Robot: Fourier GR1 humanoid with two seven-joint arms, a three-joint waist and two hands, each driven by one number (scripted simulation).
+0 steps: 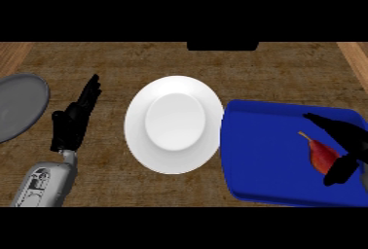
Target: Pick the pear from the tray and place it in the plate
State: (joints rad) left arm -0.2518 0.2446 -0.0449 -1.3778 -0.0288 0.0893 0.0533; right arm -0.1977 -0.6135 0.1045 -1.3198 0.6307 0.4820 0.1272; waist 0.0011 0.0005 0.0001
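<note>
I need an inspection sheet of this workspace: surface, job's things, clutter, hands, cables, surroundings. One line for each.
Surface: brown wooden counter.
Job's things: red pear lies on the blue tray; white plate left of the tray holds nothing.
Clutter: grey plate at the left edge.
Hands: left hand open, resting, fingers up; right hand over the tray, thumb and fingers on either side of the pear.
Cables: nothing seen.
Surroundings: dark object at the top edge.

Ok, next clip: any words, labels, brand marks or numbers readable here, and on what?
None. The round white plate, the blue rectangular tray, the red pear, the grey round dish at the left edge and the brown wooden counter all show plain surfaces without text or signs.
</note>
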